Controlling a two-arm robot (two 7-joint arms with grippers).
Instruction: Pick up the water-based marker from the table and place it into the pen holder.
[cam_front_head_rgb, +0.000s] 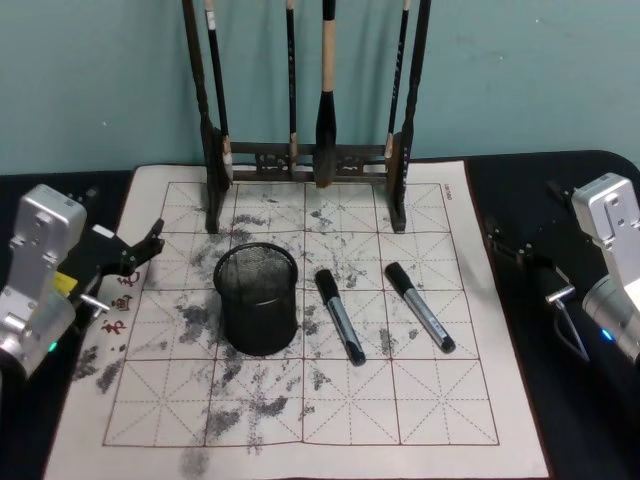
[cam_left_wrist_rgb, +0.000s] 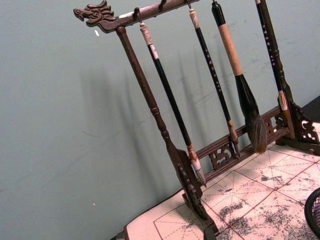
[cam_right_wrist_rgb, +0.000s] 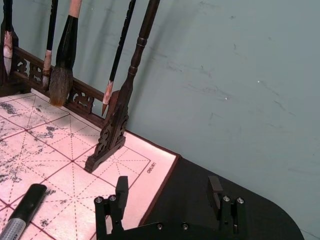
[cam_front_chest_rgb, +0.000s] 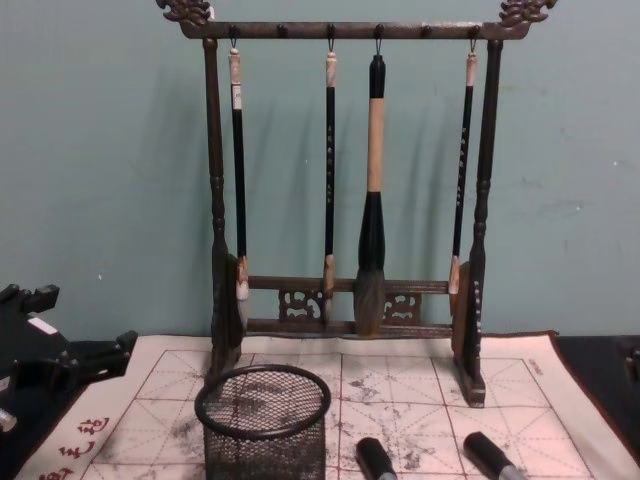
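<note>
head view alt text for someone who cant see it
A black mesh pen holder stands on an ink-stained mat, two markers lying to its right. A brush rack stands behind; the left gripper and right gripper flank the mat.

Pen holder (cam_front_head_rgb: 257, 312) black wire mesh; rack (cam_front_chest_rgb: 215, 200) dark carved wood; mat (cam_front_head_rgb: 440, 400) ink-stained matt cloth.

Black mesh pen holder (cam_front_head_rgb: 257, 300) upright; nearer marker (cam_front_head_rgb: 339, 315), farther marker (cam_front_head_rgb: 420, 307) flat at its right.
</note>
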